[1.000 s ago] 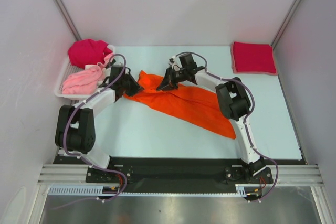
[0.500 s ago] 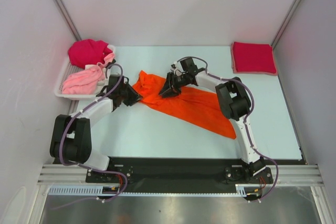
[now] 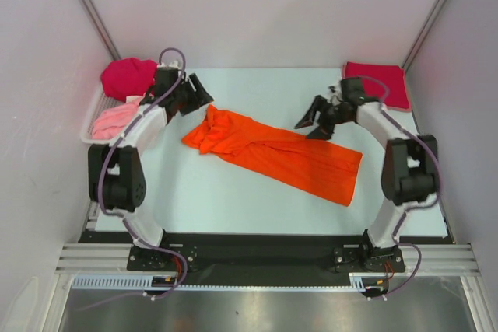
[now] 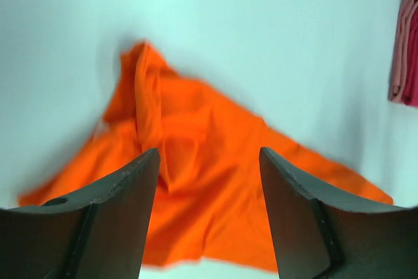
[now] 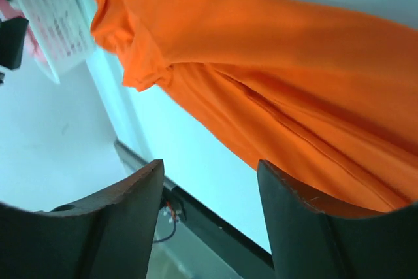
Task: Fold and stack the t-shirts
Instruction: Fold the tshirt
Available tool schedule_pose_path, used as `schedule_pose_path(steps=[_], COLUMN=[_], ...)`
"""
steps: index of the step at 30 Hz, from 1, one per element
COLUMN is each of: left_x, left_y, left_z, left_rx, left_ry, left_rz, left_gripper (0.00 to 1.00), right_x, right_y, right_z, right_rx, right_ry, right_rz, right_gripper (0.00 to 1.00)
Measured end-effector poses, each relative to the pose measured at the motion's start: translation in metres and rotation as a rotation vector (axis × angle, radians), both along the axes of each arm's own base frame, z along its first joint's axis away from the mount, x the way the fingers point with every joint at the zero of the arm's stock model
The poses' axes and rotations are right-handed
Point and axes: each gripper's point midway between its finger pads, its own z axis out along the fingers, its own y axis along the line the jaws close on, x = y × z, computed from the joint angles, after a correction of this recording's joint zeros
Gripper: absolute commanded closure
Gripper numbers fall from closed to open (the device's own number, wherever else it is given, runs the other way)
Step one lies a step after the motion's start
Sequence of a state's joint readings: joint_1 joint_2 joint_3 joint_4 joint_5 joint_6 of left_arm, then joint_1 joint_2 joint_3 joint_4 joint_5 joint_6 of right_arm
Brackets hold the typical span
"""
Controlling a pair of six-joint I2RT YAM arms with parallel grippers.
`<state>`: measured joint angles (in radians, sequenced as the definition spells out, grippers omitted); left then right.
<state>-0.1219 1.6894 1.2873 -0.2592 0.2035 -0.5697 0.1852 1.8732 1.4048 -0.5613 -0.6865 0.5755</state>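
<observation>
Orange t-shirt point(image 3: 272, 152) lies on the table point(image 3: 233, 200) as a long slanted strip between the two arms, held by neither. The left fingers point(image 4: 111, 213) are spread wide with nothing between them, and the shirt's crumpled end sits just ahead of them. The right fingers point(image 5: 98, 227) are also wide and empty, with the flatter, broader end of the shirt close in front of them.

A white basket point(image 3: 87, 136) holding a pink shirt point(image 3: 117, 118) sits just beside the left fingers. A folded red shirt point(image 3: 385, 87) lies close behind the right fingers.

The main risk, as I judge it, is the crumpled end. If the left fingers pinch that lump as it lies, the creases would carry into the fold and the shirt would stack unevenly. The left wrist view is blurred, so I cannot tell how many layers are heaped there; a shallow pinch may lift only the top one and let the rest drag open. The strip also lies at a slant, so unequal pulls from the two sides could twist it. A wide swing on the left might snag the pink shirt.
</observation>
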Motion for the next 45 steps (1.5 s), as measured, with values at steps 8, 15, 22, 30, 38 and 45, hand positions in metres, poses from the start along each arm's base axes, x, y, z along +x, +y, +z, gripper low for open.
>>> schedule_pose_path(steps=[8, 15, 22, 30, 38, 45], left_x=[0.069, 0.078, 0.091, 0.087, 0.085, 0.090], left_y=[-0.001, 0.006, 0.022, 0.024, 0.016, 0.010], left_z=[-0.048, -0.092, -0.090, -0.108, -0.105, -0.113], left_rx=[0.116, 0.165, 0.151, 0.110, 0.076, 0.032], left_ry=[0.044, 0.137, 0.121, 0.161, 0.152, 0.158], left_rz=[-0.106, -0.146, -0.157, -0.180, -0.217, -0.222], left_gripper=[0.38, 0.42, 0.51, 0.44, 0.41, 0.54], right_x=[-0.051, -0.100, -0.109, -0.102, -0.089, -0.081], right_y=[-0.137, -0.201, -0.197, -0.202, -0.210, -0.213], right_z=[0.004, -0.043, -0.062, -0.076, -0.087, -0.094], right_rx=[-0.090, -0.106, -0.092, -0.113, -0.130, -0.157], right_ry=[0.017, 0.203, 0.253, 0.281, 0.281, 0.279], right_rz=[-0.329, -0.508, -0.469, -0.465, -0.463, -0.454], right_gripper=[0.37, 0.39, 0.39, 0.38, 0.39, 0.48])
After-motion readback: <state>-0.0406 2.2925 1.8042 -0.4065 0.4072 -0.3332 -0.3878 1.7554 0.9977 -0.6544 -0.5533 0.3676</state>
